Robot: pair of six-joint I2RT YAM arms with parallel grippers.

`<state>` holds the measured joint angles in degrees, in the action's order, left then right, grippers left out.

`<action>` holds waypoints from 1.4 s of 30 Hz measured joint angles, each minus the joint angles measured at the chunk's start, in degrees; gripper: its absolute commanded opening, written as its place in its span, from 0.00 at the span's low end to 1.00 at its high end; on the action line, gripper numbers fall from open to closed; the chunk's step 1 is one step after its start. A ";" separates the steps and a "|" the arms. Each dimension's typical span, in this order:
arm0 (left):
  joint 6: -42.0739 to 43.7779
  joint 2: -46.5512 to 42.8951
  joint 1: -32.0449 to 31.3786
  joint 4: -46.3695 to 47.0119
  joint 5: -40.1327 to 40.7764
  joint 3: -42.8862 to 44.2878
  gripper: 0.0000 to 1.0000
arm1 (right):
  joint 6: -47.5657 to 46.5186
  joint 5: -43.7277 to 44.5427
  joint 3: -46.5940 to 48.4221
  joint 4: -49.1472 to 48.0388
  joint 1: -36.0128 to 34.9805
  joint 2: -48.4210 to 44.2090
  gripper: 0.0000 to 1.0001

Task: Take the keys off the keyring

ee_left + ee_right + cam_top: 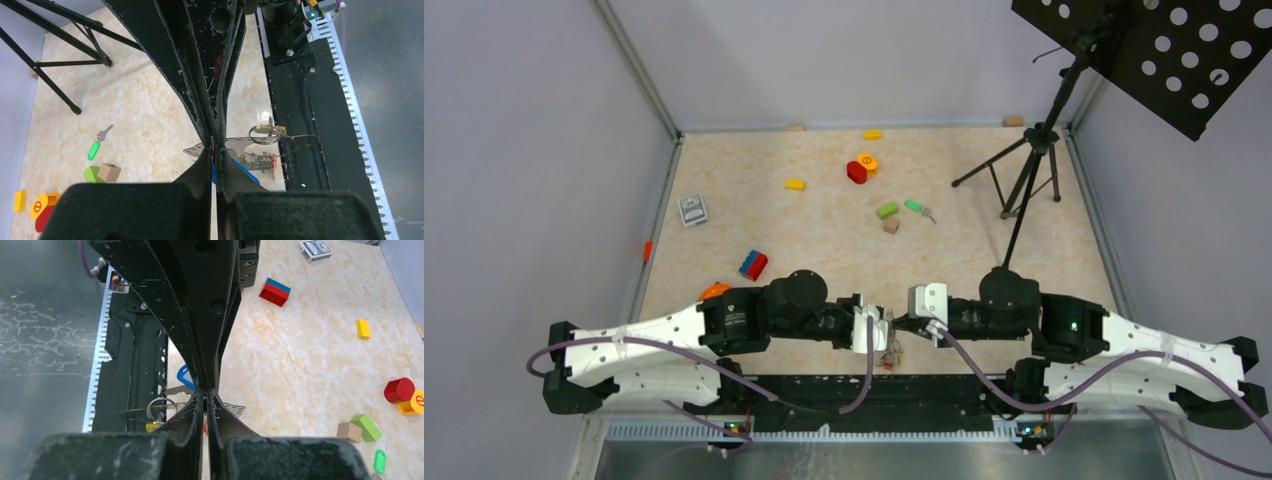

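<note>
Bottom centre of the overhead view: both arms meet tip to tip over the bunch.

The left gripper (876, 333) has its fingers pressed together. In its wrist view the grey tab of the keyring (237, 144) sticks out on both sides of the pinch, so it is likely clamped on that tab. The metal ring (263, 134) hangs free right of centre in that view. The red key (273, 162) is just below it, at the edge of the black base plate (300, 90).

The blue key (186, 376) shows left of centre in the right wrist view, just beside the right gripper (205, 390). Its fingers are together too; what they pinch cannot be told.

Step in hand, judged: work one key off the ring. To do it well:
- The left arm anchors the tab and does not twist.
- The right arm needs one key by its head or shank, not the tab.
- It then walks the key round the coil to the split end, pulling along the wire and not away from it.
- If the right gripper has closed on the tab or on nothing, it needs a re-grip.
- A slipped key may land on the plate.

Hard to see:
- Left wrist view: its own fingers cover the middle, and only a blue sliver shows below them.
- Overhead view: the bunch is tiny and the keys cannot be told apart.
- Right wrist view: the fingers hide the contact point and most of the red key.
- The yellow bit (152, 427) by the ring is unidentified.
- The ring's split shows in no view.
</note>
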<state>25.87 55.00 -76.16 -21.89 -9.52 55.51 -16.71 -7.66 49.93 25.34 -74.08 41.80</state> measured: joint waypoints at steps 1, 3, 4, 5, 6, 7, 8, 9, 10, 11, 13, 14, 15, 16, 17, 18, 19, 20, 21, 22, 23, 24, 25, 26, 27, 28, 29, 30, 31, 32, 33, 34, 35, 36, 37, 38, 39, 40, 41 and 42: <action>0.00 0.00 0.00 0.00 0.00 0.00 0.00 | 0.00 0.00 0.00 0.00 0.00 0.00 0.00; -0.07 -0.02 0.00 0.00 0.04 0.00 0.00 | -0.02 0.02 0.00 -0.02 0.00 -0.04 0.00; -0.17 -0.09 0.00 0.02 0.07 0.00 0.00 | -0.02 0.07 0.00 -0.09 0.00 -0.11 0.00; -0.22 -0.17 0.00 0.04 0.13 0.00 0.00 | -0.02 0.07 -0.04 -0.26 0.00 -0.17 0.00; -0.37 -0.42 0.00 0.20 0.22 0.00 0.00 | -0.02 0.07 -0.04 -0.50 0.00 -0.31 0.00; -0.52 -0.66 0.00 0.39 0.31 0.00 0.00 | -0.02 0.04 -0.09 -0.83 0.00 -0.50 0.00; -0.68 -0.96 0.00 0.68 0.44 -0.02 0.00 | -0.02 0.04 -0.20 -1.38 0.00 -0.83 0.00; -0.81 -1.36 0.00 0.94 0.50 -0.04 0.01 | -0.02 0.04 -0.46 -2.19 0.00 -1.22 0.00; -1.11 -2.01 0.00 1.53 0.63 -0.22 0.03 | -0.02 0.04 -0.79 -3.04 0.00 -1.64 0.00; -1.40 -2.62 0.00 2.12 0.72 -0.46 0.05 | -0.02 0.02 -0.92 -3.67 0.00 -2.03 0.00; -1.90 -3.74 0.00 3.08 0.92 -0.90 0.08 | -0.07 0.02 -1.40 -5.18 0.00 -2.62 0.00; -2.01 -4.20 0.00 3.43 1.01 -1.03 0.08 | -0.09 0.04 -1.66 -5.88 0.00 -2.91 0.00; -2.21 -4.63 0.00 3.82 1.07 -1.18 0.08 | -0.11 0.13 -1.81 -6.21 0.00 -3.13 0.00; -2.36 -5.05 0.00 3.98 1.16 -1.31 0.08 | -0.15 0.31 -1.95 -6.36 0.00 -3.41 0.00; -2.43 -5.35 -0.02 4.02 1.22 -1.40 0.08 | -0.17 0.52 -2.03 -6.25 0.00 -3.61 0.00; -2.47 -5.68 -0.02 4.28 1.27 -1.51 0.08 | -0.17 0.68 -2.10 -6.27 0.00 -3.76 0.00; -2.60 -5.95 0.00 4.48 1.38 -1.57 0.08 | -0.17 0.83 -2.29 -6.29 0.00 -3.96 0.00; -2.67 -6.16 0.00 4.81 1.44 -1.64 0.08 | -0.20 0.96 -2.32 -6.01 0.00 -4.07 0.00; -2.75 -6.25 -0.02 5.01 1.46 -1.66 0.09 | -0.20 1.09 -2.34 -5.99 0.00 -4.13 0.00; -2.84 -6.27 -0.02 5.27 1.46 -1.70 0.09 | -0.20 1.18 -2.34 -6.01 0.00 -4.22 0.00; -2.93 -6.27 -0.02 5.44 1.46 -1.75 0.09 | -0.20 1.31 -2.34 -6.01 0.00 -4.35 0.00; -3.02 -6.25 0.00 5.46 1.46 -1.79 0.10 | -0.20 1.40 -2.34 -6.03 0.00 -4.57 0.00; -3.15 -6.25 -0.02 5.62 1.46 -1.90 0.12 | -0.20 1.49 -2.36 -6.05 0.00 -4.72 0.00; -3.26 -6.25 -0.02 5.79 1.46 -2.03 0.14 | -0.20 1.60 -2.47 -6.23 0.00 -5.03 0.00; -3.28 -6.25 -0.02 6.05 1.44 -2.19 0.16 | -0.20 1.64 -2.71 -6.56 0.00 -5.29 0.00; -3.32 -6.25 0.00 6.34 1.44 -2.38 0.18 | -0.20 1.64 -2.75 -6.58 0.00 -5.49 0.00; -3.37 -6.25 -0.02 6.54 1.44 -2.51 0.19 | -0.20 1.70 -2.99 -7.08 0.00 -5.70 0.00; -3.41 -6.25 -0.02 6.71 1.44 -2.62 0.20 | -0.20 1.77 -3.19 -7.48 0.00 -5.88 0.00; -3.48 -6.25 0.00 6.95 1.44 -2.73 0.21 | -0.20 1.79 -3.50 -8.09 0.00 -6.08 0.00; -3.48 -6.25 -0.02 7.21 1.44 -2.80 0.21 | -0.17 1.84 -3.82 -8.61 0.00 -6.19 0.00; -3.48 -6.25 -0.02 7.39 1.44 -2.84 0.22 | -0.20 1.86 -4.04 -9.01 0.00 -6.21 0.00; -3.50 -6.25 -0.02 7.72 1.44 -2.89 0.22 | -0.17 1.84 -4.37 -9.64 0.00 -6.29 0.00; -3.50 -6.25 -0.02 8.02 1.44 -2.95 0.22 | -0.17 1.84 -4.61 -9.99 0.00 -6.29 0.00; -3.50 -6.25 0.00 8.41 1.44 -3.06 0.22 | -0.15 1.84 -4.81 -10.19 0.00 -6.27 0.00; -3.50 -6.25 -0.02 8.61 1.44 -3.19 0.22 | -0.17 1.84 -5.07 -10.60 0.00 -6.29 0.00; -3.50 -6.23 0.00 8.68 1.44 -3.32 0.21 | -0.15 1.81 -5.27 -10.95 0.00 -6.27 0.00; -3.50 -6.23 0.00 8.74 1.44 -3.48 0.21 | -0.15 1.81 -5.31 -11.04 0.00 -6.27 0.00; -3.52 -6.23 -0.02 8.74 1.44 -3.61 0.21 | -0.15 1.79 -5.33 -11.08 0.00 -6.27 0.00; -3.52 -6.21 0.00 8.74 1.44 -3.69 0.21 | -0.15 1.79 -5.33 -11.26 0.00 -6.29 0.00; -3.52 -6.14 -0.02 8.79 1.44 -3.76 0.22 | -0.15 1.77 -5.33 -11.47 0.00 -6.34 0.00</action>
<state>22.35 48.86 -76.18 -13.10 -8.08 51.75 -16.86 -5.89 44.60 13.87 -74.08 35.46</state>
